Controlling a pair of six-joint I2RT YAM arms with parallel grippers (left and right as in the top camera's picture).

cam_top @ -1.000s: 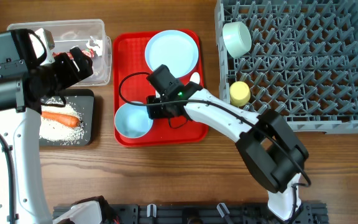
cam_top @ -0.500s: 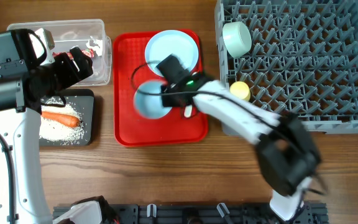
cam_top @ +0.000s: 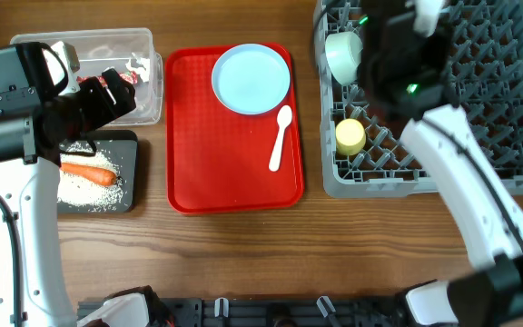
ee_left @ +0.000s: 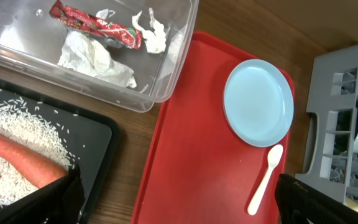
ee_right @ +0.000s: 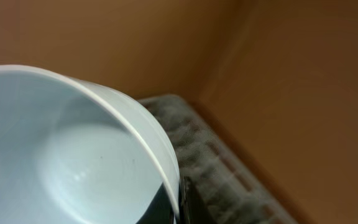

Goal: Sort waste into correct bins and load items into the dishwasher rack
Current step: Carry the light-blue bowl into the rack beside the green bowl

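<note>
- The right gripper [ee_right: 174, 200] is closed on the rim of the held bowl [ee_right: 73, 162], one finger on each side of the thin wall. An edge pinch suits a smooth, rounded shell that is too wide to span.
- In the overhead view the right arm reaches over the dishwasher rack [cam_top: 507, 91]. The held bowl is judged to be there for loading; that view does not show it clearly.
- The rack is a grey plastic grid with upright pegs. A second bowl [cam_top: 345, 54] lies tipped on its side at the left edge, and the yellow cup [cam_top: 350, 136] sits below it.
- The round, pale blue plate [cam_top: 251, 79] and the white plastic spoon [cam_top: 280, 138] lie flat on the red tray [cam_top: 234, 177], not yet loaded.
- The left gripper [cam_top: 118, 93] is fully open and empty, hovering over the bins.
- The clear tub [ee_left: 166, 81] holds the crinkled red candy wrapper [ee_left: 95, 25] and crumpled tissue [ee_left: 95, 53].
- The black tray [cam_top: 133, 182] holds the carrot [cam_top: 87, 173] on loose rice [cam_top: 80, 191]; dry waste and food waste are thus separated.
- All containers rest on the wooden table [cam_top: 243, 254].
</note>
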